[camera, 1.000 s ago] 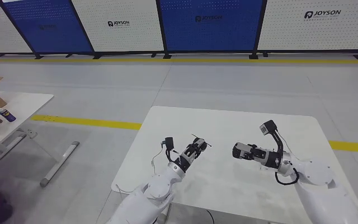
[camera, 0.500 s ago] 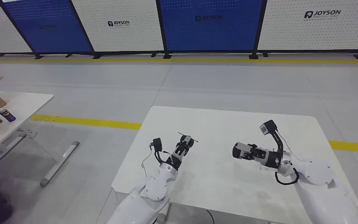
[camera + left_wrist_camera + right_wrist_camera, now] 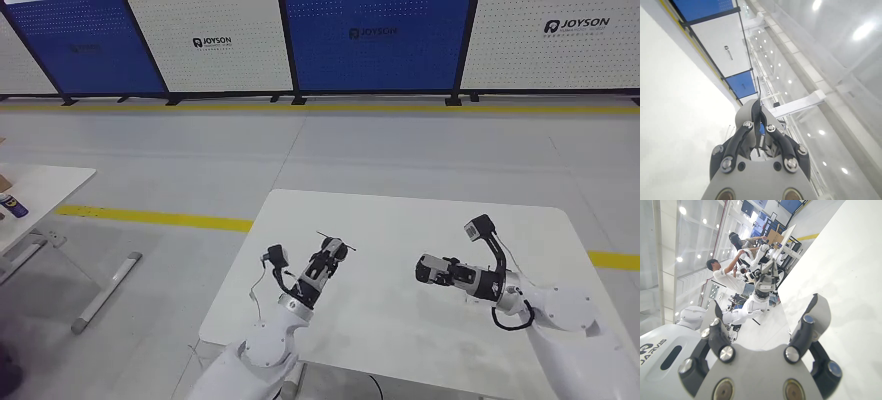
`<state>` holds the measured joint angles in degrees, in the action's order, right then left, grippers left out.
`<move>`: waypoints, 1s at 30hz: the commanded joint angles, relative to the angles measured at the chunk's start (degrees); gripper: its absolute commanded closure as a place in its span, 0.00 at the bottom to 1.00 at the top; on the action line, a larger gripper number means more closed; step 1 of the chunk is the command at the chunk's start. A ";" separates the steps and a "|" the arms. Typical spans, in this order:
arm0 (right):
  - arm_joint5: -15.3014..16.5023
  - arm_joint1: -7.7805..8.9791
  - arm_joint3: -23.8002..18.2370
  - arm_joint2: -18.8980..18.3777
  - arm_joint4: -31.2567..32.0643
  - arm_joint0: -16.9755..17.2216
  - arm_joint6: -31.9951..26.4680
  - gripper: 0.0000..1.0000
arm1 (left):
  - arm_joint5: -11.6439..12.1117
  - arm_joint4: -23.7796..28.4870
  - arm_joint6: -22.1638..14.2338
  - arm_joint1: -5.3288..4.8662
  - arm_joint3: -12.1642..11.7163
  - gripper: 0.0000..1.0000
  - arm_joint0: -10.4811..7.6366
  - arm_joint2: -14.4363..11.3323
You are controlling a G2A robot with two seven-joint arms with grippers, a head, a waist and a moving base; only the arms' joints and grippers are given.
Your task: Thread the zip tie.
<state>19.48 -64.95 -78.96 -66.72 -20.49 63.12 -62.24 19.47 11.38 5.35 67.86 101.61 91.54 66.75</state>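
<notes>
**One zip tie pinched in the left hand, right hand open and empty**

I see one zip tie point(image 3: 758, 89), a thin black strip. It is clamped between the fingertips of my left hand point(image 3: 758, 108), which is closed tight on it. One narrow end pokes out on one side of the tips. The rest runs crosswise between the fingertips and sticks out on the other side.

From the top view the tie point(image 3: 340, 241) is only a short dark line across the left hand point(image 3: 331, 250), held above the left part of the white desk point(image 3: 420, 330). I cannot make out its locking head.

My right hand point(image 3: 766, 305) has its jaws spread wide with nothing between them. It sits over the desk well apart from the left point(image 3: 424, 270).
</notes>
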 commanded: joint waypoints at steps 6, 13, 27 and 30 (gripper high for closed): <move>0.00 0.00 0.00 0.00 0.00 0.00 0.00 0.00 | 0.01 0.63 -2.50 -0.69 17.09 1.00 9.84 7.34; 0.00 0.00 0.00 0.00 0.00 0.00 0.00 0.00 | 0.01 -2.65 -2.17 -0.34 20.46 1.00 13.22 9.21; 0.00 0.00 0.00 0.00 0.00 0.00 0.00 0.00 | -10.12 -5.73 -0.87 0.38 14.00 1.00 7.06 5.54; 0.00 0.00 0.00 0.00 0.00 0.00 0.00 0.00 | -12.74 -8.88 2.30 0.93 9.25 1.00 4.14 3.10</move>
<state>19.48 -64.95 -78.96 -66.72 -20.49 63.12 -62.24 7.55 3.92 6.09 68.61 112.74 96.69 70.62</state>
